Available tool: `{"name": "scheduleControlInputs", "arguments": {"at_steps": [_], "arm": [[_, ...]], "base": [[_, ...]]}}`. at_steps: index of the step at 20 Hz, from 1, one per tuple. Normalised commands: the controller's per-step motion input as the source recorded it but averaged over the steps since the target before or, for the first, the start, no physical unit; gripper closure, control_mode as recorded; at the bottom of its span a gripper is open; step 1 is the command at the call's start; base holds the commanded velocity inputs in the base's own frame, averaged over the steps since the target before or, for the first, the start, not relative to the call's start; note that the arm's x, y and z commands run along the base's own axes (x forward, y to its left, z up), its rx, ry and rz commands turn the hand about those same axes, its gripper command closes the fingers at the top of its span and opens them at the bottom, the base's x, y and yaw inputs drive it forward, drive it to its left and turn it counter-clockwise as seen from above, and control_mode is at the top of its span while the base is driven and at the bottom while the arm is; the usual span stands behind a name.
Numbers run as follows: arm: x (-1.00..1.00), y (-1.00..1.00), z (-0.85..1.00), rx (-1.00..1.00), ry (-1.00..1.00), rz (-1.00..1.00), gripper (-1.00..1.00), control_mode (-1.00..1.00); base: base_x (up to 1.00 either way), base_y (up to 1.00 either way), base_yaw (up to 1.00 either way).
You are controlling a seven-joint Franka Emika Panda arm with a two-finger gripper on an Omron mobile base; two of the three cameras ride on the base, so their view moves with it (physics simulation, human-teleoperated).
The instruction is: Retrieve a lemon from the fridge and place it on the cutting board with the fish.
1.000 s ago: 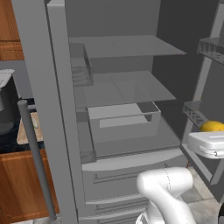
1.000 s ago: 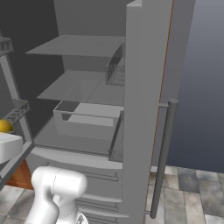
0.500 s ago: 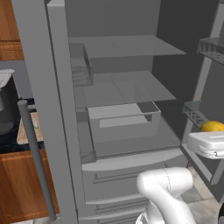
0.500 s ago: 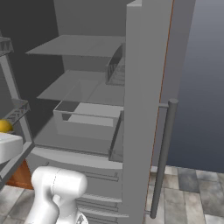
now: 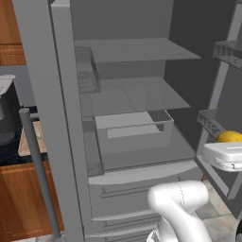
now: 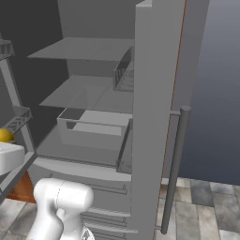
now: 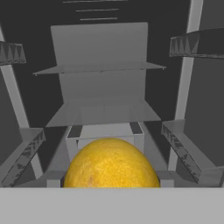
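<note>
The grey fridge (image 5: pixel 132 118) stands with both doors open. The yellow lemon (image 7: pixel 111 164) sits close against the bottom middle of the hand view, right where the fingers reach. From the left base view the lemon (image 5: pixel 229 136) is just above the white hand of my gripper (image 5: pixel 227 144), beside the right door's racks. My gripper (image 6: pixel 5 143) appears shut on the lemon (image 6: pixel 4 135); the fingertips themselves are hidden. The tan cutting board (image 5: pixel 27 142) lies on the counter left of the fridge, with the small pale fish (image 5: pixel 39 135) on it.
The left door (image 5: pixel 47 118) and its bar handle (image 5: pixel 38 175) stand between me and the counter. The right door (image 6: pixel 154 117) swings out on the other side. Inside are glass shelves (image 5: pixel 137 49), a clear bin (image 5: pixel 134 132) and drawers (image 5: pixel 137 189) below.
</note>
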Motion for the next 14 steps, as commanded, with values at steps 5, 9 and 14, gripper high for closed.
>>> {"name": "scheduleControlInputs", "arguments": {"at_steps": [5,9,14], "arm": [[0.0,0.0,0.0,0.0,0.0,0.0,1.0,1.0],[0.0,0.0,0.0,0.0,0.0,0.0,1.0,1.0],[0.0,0.0,0.0,0.0,0.0,0.0,1.0,1.0]], "base": [[-0.07,0.0,0.0],[0.0,0.0,0.0],[-0.21,0.0,0.0]]}}
